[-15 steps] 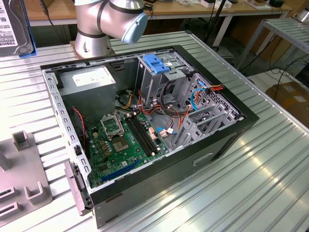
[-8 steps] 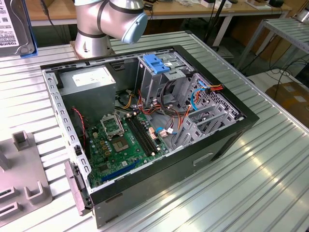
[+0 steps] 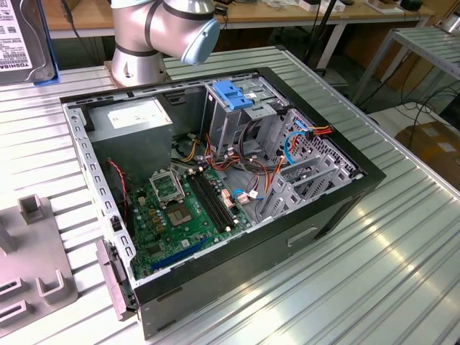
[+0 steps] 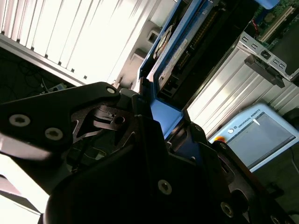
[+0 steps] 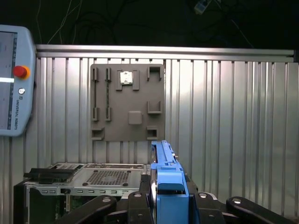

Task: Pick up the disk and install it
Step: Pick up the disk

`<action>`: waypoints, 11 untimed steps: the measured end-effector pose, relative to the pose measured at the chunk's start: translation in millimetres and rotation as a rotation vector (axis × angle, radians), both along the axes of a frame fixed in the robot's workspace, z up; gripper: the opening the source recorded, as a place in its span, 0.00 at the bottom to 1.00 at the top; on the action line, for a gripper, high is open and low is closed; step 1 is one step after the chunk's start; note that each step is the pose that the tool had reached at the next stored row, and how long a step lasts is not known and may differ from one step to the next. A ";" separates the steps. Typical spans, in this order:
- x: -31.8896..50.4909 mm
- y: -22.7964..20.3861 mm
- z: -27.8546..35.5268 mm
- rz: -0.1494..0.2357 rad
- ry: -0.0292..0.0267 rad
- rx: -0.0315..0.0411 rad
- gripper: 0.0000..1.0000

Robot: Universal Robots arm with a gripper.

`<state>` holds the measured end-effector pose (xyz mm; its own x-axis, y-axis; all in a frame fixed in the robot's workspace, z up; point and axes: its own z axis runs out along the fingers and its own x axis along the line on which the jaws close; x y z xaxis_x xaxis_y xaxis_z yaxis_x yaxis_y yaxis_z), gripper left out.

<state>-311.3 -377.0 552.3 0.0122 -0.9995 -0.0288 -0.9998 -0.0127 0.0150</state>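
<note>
The disk (image 3: 18, 39), grey metal with a white label and a light blue carrier rail, hangs in the air at the exterior view's far upper left, away from the open computer case (image 3: 215, 187). In the first wrist view the disk (image 5: 163, 172) shows edge-on, its blue rail clamped between the black fingers of my gripper (image 5: 163, 198). The second wrist view has the gripper (image 4: 159, 116) shut on the blue carrier, with the disk (image 4: 175, 49) reaching out past it. The metal drive cage with its blue handle (image 3: 233, 93) stands at the back of the case.
A grey fixture plate (image 3: 29, 266) with slots lies on the ribbed metal table (image 3: 402, 251), also seen as the plate (image 5: 128, 102) below the disk. A teach pendant (image 5: 11, 79) lies beside the table. The arm's base (image 3: 140, 43) stands behind the case.
</note>
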 end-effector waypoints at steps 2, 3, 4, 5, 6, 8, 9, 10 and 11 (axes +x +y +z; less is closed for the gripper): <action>0.9 -0.3 0.0 0.000 0.0001 -0.0001 0.37; 1.4 -0.6 0.0 0.000 0.0000 0.0000 0.37; 1.7 -0.8 0.0 0.000 0.0000 -0.0001 0.37; 2.3 -1.0 0.0 0.000 0.0000 -0.0001 0.37; 2.7 -1.1 0.0 0.000 0.0001 -0.0001 0.37; 4.2 -1.5 0.0 0.000 0.0000 -0.0003 0.37; 4.6 -1.6 0.0 0.000 0.0000 -0.0003 0.37; 5.0 -1.7 0.0 0.000 0.0000 -0.0004 0.37; 5.7 -1.8 0.0 -0.001 0.0000 -0.0005 0.37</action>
